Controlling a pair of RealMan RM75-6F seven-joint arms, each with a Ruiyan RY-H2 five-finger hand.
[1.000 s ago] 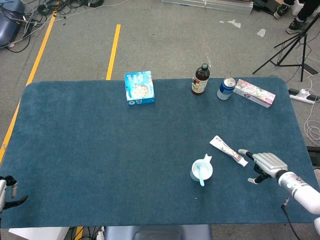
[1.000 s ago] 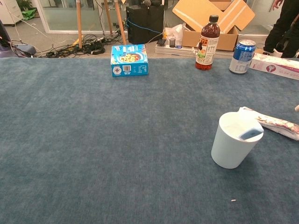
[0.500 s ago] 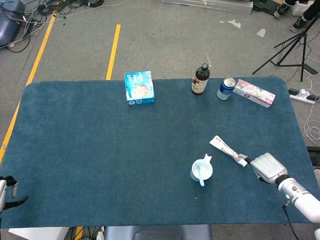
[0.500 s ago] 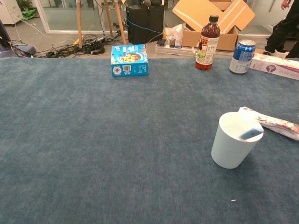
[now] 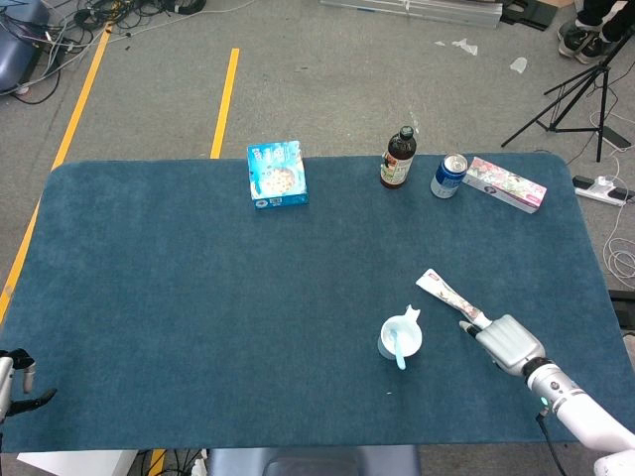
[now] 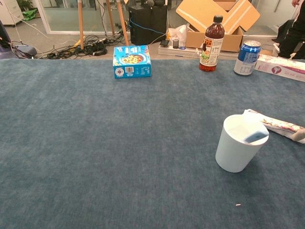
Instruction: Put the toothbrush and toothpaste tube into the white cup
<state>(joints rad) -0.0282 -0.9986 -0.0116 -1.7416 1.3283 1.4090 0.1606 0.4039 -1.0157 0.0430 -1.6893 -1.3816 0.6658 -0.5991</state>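
The toothpaste tube [image 5: 451, 297] lies flat on the tabletop [image 5: 198, 297], its cap end now under the fingertips of the right hand [image 5: 506, 340] — half a second ago the hand sat further right and a little higher, beside the cap rather than over it. Whether the fingers have closed on the tube or only rest on it cannot be told; in the chest view only a fingertip shows at the frame's right edge, touching the tube. Just left of the hand stands the white cup [image 5: 400, 339] with the toothbrush [image 5: 398, 347] already in it, unmoved. Well beyond the hand, along the far edge, stand a bottle [image 5: 397, 159], a can [image 5: 448, 176] and a long carton [image 5: 504, 183]; a blue box [image 5: 277, 174] lies far off to its left. The left hand [image 5: 12, 382] hangs at the tabletop's near-left corner — unchanged, its fingers too little seen to judge.
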